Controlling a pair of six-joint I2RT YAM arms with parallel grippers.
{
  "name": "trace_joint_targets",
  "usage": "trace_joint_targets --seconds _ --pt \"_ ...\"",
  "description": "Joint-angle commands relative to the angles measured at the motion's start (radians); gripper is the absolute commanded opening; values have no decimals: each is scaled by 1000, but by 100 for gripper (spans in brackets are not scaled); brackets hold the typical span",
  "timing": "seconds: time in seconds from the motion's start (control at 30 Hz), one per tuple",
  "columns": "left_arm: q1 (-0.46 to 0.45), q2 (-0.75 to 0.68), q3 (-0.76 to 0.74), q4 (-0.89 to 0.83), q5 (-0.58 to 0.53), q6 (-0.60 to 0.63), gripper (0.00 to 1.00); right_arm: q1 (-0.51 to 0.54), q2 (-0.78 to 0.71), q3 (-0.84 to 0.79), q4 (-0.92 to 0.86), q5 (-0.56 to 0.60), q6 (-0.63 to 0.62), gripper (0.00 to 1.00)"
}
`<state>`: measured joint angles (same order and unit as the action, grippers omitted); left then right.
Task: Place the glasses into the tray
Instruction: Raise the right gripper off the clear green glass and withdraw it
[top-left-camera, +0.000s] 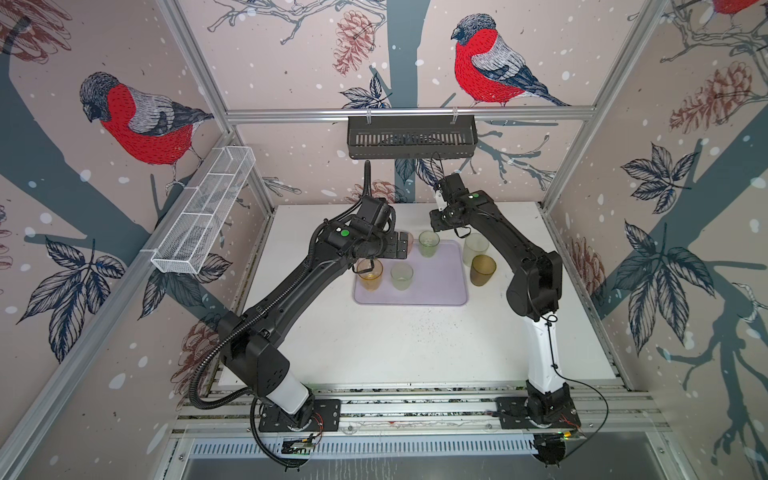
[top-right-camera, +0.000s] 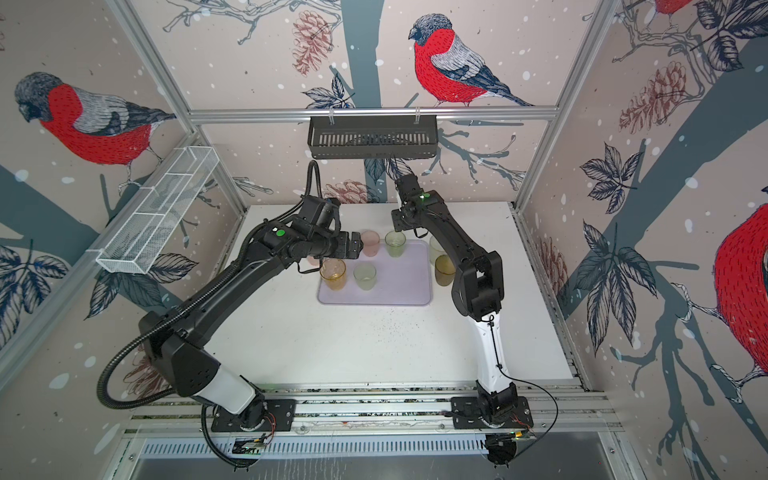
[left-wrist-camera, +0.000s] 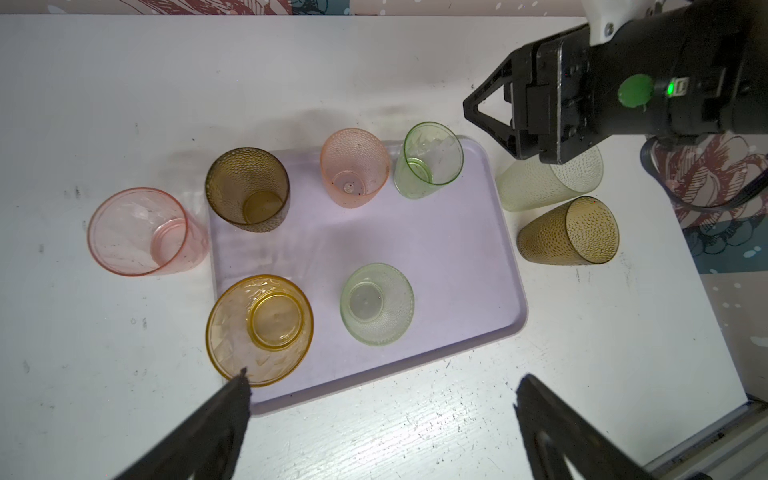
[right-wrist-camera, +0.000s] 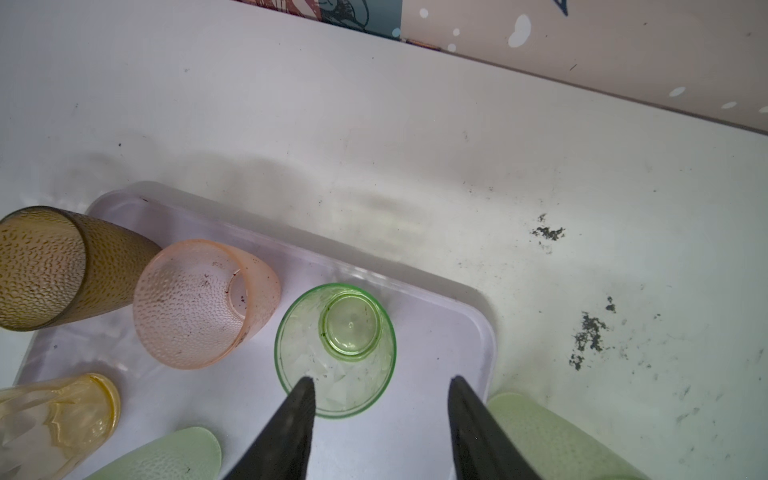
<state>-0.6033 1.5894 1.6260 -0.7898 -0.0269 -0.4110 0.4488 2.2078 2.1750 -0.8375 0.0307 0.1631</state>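
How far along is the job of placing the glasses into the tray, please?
Done: five stand in the tray: brown glass, dotted pink glass, bright green glass, amber glass, pale green glass.
In hand: nothing; left claw and right claw are open and empty.
Left: clear pink glass, tall pale green glass and tall amber glass stand outside it.
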Motion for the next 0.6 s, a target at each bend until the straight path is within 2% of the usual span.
trace_joint_targets --seconds 0.0,0.57 --pt "-9 13 19 36 14 24 99 2 -31 -13 -15 18 22 55" --pt "-30 30 -5 110 76 60 99 -11 -186 -152 -20 38 57 59"
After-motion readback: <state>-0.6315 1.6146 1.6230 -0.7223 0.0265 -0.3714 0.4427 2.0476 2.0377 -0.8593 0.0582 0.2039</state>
